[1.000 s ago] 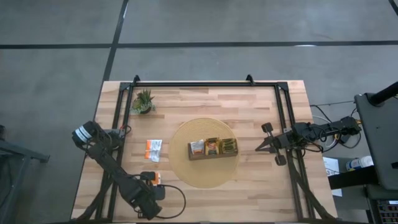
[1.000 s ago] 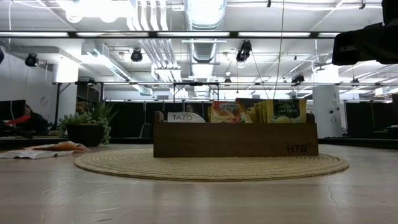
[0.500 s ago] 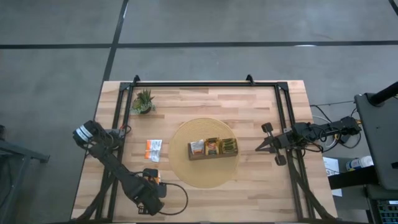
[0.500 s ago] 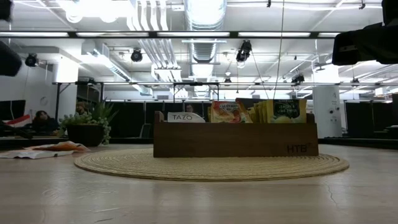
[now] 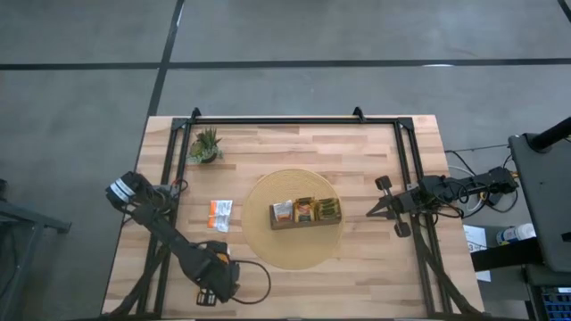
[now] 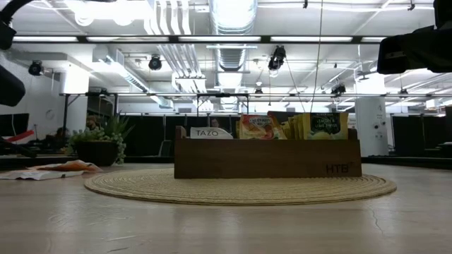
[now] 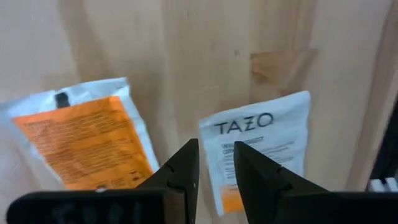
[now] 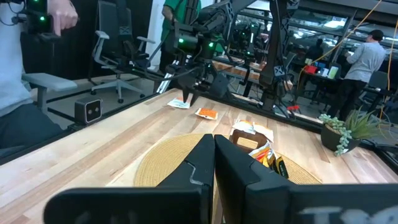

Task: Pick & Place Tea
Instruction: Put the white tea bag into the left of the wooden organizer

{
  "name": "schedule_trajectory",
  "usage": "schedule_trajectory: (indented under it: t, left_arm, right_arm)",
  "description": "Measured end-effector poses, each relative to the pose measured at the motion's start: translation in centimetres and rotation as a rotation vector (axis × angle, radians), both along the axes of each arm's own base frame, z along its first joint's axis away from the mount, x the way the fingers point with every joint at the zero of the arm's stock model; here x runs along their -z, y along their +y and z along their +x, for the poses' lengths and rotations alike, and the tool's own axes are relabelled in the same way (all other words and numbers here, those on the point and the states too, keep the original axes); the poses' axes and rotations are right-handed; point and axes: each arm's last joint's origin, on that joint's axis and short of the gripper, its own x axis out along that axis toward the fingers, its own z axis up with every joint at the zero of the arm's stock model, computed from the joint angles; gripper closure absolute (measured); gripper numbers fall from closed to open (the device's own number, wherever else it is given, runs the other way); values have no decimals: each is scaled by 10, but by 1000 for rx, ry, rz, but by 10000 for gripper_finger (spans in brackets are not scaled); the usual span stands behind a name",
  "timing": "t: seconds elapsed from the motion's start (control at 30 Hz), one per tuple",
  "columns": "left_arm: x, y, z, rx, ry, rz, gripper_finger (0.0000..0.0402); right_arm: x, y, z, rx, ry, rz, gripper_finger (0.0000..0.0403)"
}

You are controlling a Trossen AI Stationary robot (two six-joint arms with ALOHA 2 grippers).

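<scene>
High: I look straight down on whole table (image 5: pixel 357 259) | Low: level at tabletop, facing room, tray (image 6: pixel 267 158) close | Left wrist: pointing down, very near two sachets (image 7: pixel 258 149) ahead of left gripper (image 7: pixel 216 163) | Right wrist: looks across table; shares tray with high, low views.

The left gripper (image 7: pixel 214 165) covers the TAZO sachet's (image 7: pixel 267 143) lower print. At nine o'clock, the orange sachet (image 7: pixel 74 140) is cut by the frame. The tray's (image 5: pixel 305 222) sachets look too small to read from overhead.

Three white-and-orange tea sachets (image 5: pixel 220 215) lie flat on wood.
</scene>
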Motion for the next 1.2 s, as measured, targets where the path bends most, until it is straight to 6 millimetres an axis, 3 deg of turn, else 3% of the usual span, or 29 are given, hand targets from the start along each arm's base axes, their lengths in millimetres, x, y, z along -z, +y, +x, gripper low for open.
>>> schedule_trajectory:
  t: [1.2]
  left_arm:
    - [7, 4, 6, 37, -39, -49, 307]
  right_arm:
    - [0, 0, 0, 0, 0, 0, 394]
